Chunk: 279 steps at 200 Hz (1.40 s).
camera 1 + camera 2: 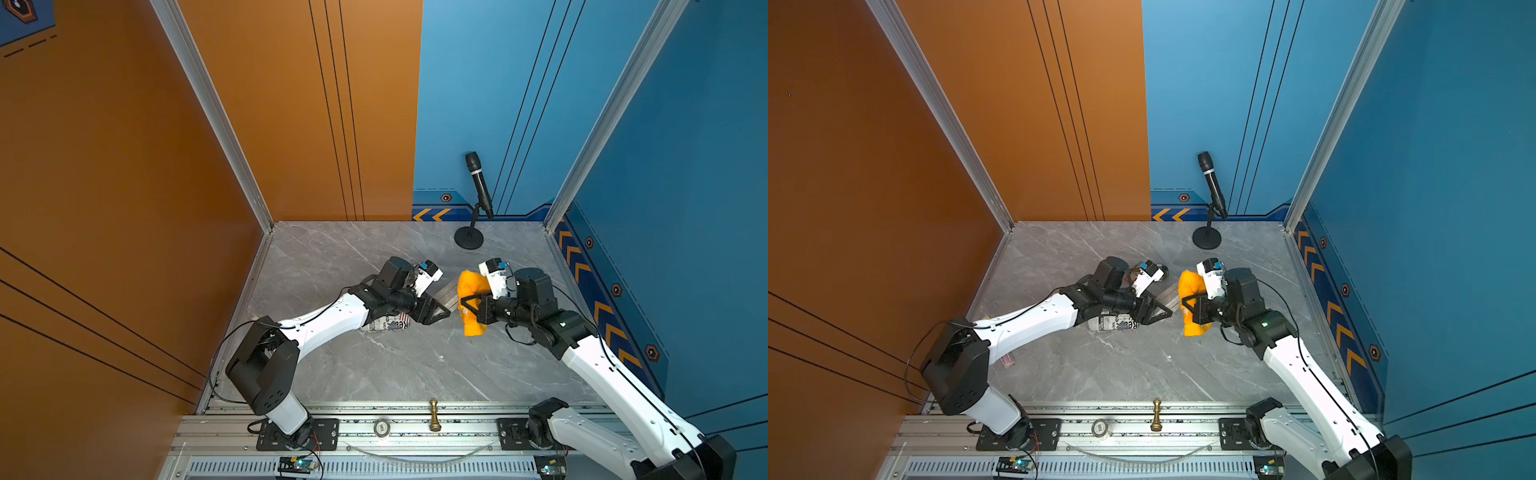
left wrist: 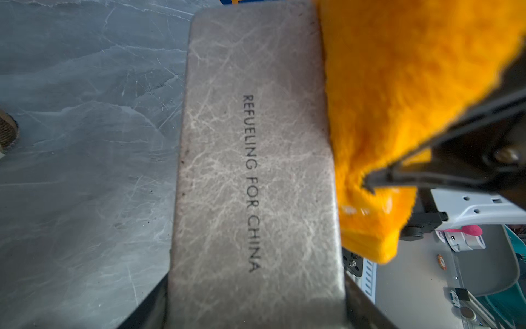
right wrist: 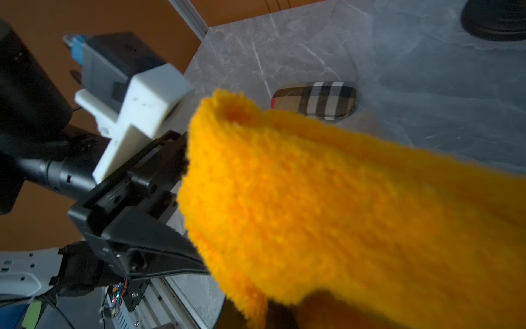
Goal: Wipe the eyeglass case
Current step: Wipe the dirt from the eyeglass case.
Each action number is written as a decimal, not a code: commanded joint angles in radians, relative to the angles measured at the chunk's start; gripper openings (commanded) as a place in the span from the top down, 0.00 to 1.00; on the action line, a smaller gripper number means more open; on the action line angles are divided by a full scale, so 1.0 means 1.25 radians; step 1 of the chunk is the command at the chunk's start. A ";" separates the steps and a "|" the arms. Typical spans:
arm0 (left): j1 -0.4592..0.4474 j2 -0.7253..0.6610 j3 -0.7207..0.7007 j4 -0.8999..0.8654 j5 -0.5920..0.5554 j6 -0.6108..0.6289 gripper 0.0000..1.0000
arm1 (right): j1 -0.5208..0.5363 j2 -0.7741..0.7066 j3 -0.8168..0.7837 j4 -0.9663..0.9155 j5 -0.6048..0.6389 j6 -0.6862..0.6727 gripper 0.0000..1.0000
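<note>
Case (image 2: 256, 171) sits clamped in the left gripper (image 1: 441, 308) over the middle of one grey marble table (image 1: 374, 365). The right gripper (image 1: 464, 307) is closed on one orange cloth (image 1: 471, 282) touching its long edge. Orange wall (image 1: 124, 166) at 9 o'clock, blue wall (image 1: 685, 166) at 3; one microphone (image 1: 478, 183) at 1, one chess piece (image 1: 434, 415) at 6.

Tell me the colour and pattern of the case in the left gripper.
Grey eyeglass case with pale crackle veining; clearest in left wrist view.

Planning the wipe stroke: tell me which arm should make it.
Right. The right gripper is shut on the orange cloth, against the edge of the eyeglass case; the left gripper holds that case.
</note>
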State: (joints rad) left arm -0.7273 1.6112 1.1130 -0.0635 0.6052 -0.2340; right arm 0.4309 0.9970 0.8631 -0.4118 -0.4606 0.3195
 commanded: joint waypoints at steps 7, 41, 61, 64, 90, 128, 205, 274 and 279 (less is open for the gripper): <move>-0.028 0.002 0.027 0.021 0.122 0.040 0.72 | -0.016 0.029 0.013 0.001 -0.019 -0.033 1.00; -0.029 -0.035 0.008 -0.031 0.119 0.071 0.72 | -0.226 0.042 0.029 -0.028 -0.068 -0.034 1.00; -0.028 -0.058 -0.003 -0.052 0.113 0.083 0.72 | -0.301 0.046 0.050 -0.042 -0.091 -0.026 1.00; -0.028 -0.060 -0.003 -0.058 0.112 0.086 0.72 | -0.305 0.046 0.053 -0.041 -0.092 -0.024 1.00; -0.027 -0.057 0.002 -0.087 0.120 0.090 0.73 | -0.312 0.032 0.057 -0.017 -0.113 0.019 1.00; -0.030 -0.061 0.002 -0.107 0.091 0.111 0.73 | -0.313 0.021 0.105 -0.054 -0.099 0.029 1.00; -0.224 -0.038 0.052 -0.246 -0.506 0.400 0.75 | -0.280 0.051 0.290 -0.240 -0.017 -0.006 1.00; -0.381 -0.025 -0.072 0.117 -1.071 0.770 0.76 | -0.148 0.153 0.406 -0.299 0.034 -0.016 1.00; -0.385 -0.026 -0.089 0.135 -1.091 0.782 0.75 | -0.126 0.162 0.411 -0.297 0.042 -0.014 1.00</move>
State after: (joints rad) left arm -1.1828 1.5806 1.0569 -0.1253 -0.4877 0.5541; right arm 0.1783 1.1576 1.3273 -0.7467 -0.4652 0.3122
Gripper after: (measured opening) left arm 0.685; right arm 0.069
